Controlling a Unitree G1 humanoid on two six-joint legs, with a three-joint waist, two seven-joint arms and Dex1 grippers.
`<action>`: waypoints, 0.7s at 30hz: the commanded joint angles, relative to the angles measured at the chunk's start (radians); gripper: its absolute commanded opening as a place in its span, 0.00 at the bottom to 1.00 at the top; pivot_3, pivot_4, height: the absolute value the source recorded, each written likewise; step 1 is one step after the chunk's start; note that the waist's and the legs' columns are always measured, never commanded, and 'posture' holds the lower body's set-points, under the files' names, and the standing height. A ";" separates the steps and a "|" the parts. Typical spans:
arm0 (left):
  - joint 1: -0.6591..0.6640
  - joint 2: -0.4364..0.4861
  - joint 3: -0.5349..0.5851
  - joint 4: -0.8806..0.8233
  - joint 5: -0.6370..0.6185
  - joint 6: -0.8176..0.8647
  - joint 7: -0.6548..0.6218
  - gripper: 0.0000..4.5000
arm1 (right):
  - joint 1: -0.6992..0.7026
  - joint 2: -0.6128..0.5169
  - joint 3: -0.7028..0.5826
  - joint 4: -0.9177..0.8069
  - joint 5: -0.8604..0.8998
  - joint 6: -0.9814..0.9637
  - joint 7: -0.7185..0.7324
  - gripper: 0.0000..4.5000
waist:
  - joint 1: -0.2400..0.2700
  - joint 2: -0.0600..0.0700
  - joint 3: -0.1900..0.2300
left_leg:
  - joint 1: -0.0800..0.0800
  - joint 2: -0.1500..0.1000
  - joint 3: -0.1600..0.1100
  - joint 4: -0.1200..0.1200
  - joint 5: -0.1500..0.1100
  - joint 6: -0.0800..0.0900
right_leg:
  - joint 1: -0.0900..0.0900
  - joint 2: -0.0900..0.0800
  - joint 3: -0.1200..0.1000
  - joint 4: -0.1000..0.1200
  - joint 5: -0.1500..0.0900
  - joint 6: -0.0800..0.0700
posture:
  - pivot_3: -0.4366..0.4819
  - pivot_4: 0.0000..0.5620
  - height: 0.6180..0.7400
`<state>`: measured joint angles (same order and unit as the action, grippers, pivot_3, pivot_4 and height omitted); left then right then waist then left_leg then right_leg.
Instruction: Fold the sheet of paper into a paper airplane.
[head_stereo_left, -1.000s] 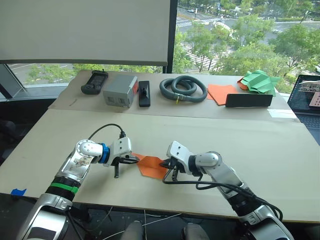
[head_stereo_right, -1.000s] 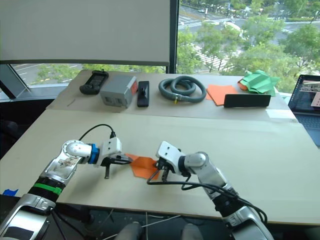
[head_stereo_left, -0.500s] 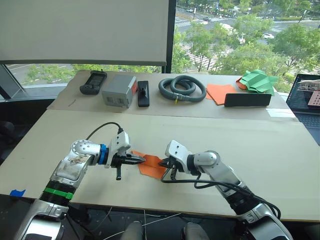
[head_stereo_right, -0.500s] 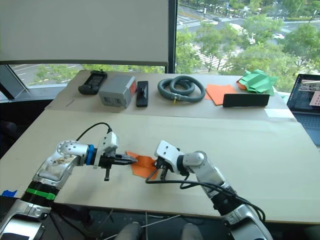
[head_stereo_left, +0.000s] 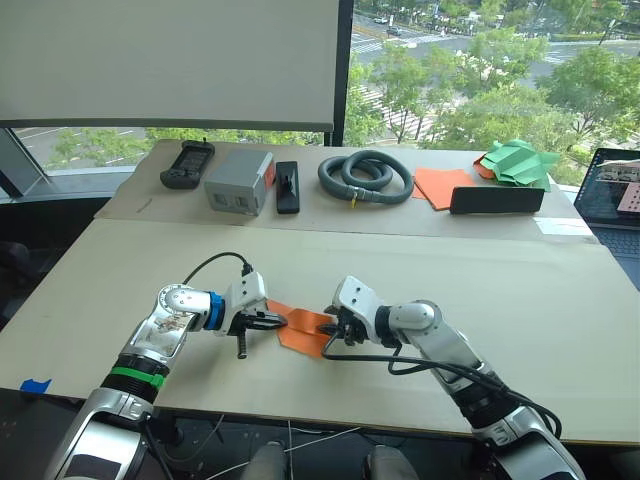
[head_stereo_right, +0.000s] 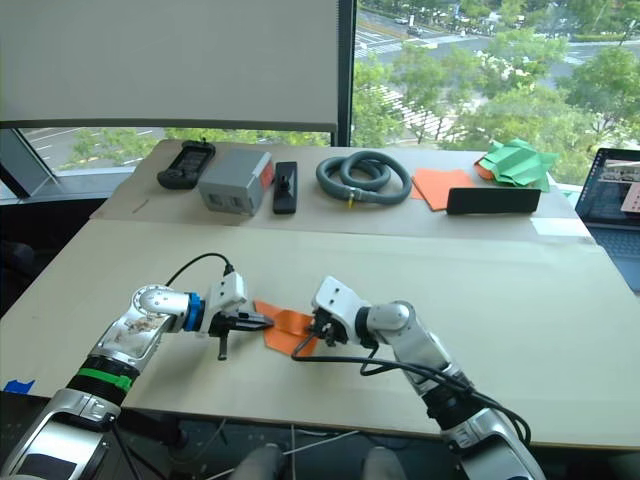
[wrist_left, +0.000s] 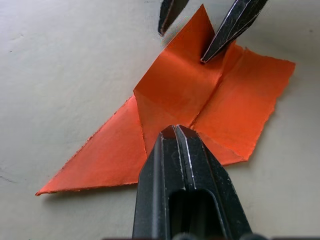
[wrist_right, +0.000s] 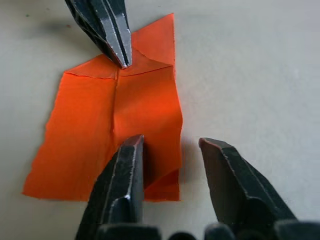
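The sheet of paper (head_stereo_left: 304, 330) is bright orange, partly folded with flaps and creases, and lies flat on the near table between my two grippers. My left gripper (head_stereo_left: 281, 321) is shut, and its tip (wrist_left: 175, 131) rests on the paper's left part. My right gripper (wrist_right: 171, 142) is open at the paper's right edge. One of its fingers (wrist_right: 129, 165) stands over the paper, the other finger (wrist_right: 222, 167) over bare table beside it. The left gripper (wrist_right: 120, 47) also shows in the right wrist view, touching the paper near a crease.
On the back table sit a black controller (head_stereo_left: 188, 164), a grey box (head_stereo_left: 240, 181), a coiled grey hose (head_stereo_left: 366, 177), an orange paper stack (head_stereo_left: 438, 186), a black bar (head_stereo_left: 497, 200) and green paper shapes (head_stereo_left: 518, 163). A laptop (head_stereo_left: 615, 195) is at far right.
My right gripper's fingers have parted from shut to open at the paper's edge. My left gripper has shifted slightly right onto the paper.
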<state>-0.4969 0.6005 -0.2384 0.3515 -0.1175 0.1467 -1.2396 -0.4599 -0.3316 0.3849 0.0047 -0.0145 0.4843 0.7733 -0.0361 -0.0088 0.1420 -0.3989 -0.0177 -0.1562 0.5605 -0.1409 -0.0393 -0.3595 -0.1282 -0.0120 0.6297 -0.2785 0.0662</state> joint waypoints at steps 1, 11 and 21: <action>0.011 0.002 -0.020 0.026 0.030 -0.005 -0.002 0.00 | -0.014 0.026 -0.057 -0.125 0.064 -0.024 -0.002 0.56 | 0.000 0.000 0.000 | -0.001 0.000 0.000 0.000 0.000 0.000 | -0.001 0.000 0.000 0.000 0.000 0.000 | 0.48 0.27 0.69; 0.012 -0.009 -0.027 0.019 0.031 0.001 0.001 0.00 | -0.023 0.081 0.077 -0.076 0.012 -0.009 -0.011 0.16 | 0.002 0.000 0.000 | 0.000 0.000 0.000 0.000 0.000 0.000 | 0.000 0.000 0.000 0.000 0.000 0.000 | 0.48 0.27 0.69; 0.006 -0.022 -0.026 0.002 0.031 0.008 0.015 0.00 | -0.035 0.081 0.108 0.064 -0.028 0.059 -0.021 0.01 | 0.005 0.001 0.000 | 0.000 0.000 0.000 -0.001 0.000 0.000 | 0.000 0.000 0.000 0.000 0.000 0.000 | 0.48 0.27 0.69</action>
<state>-0.4977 0.5819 -0.2395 0.3591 -0.1153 0.1386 -1.2298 -0.4969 -0.2475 0.4808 0.0417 -0.0270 0.5110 0.7539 -0.0309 -0.0082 0.1418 -0.3986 -0.0180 -0.1564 0.5601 -0.1408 -0.0392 -0.3595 -0.1282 -0.0121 0.6298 -0.2786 0.0662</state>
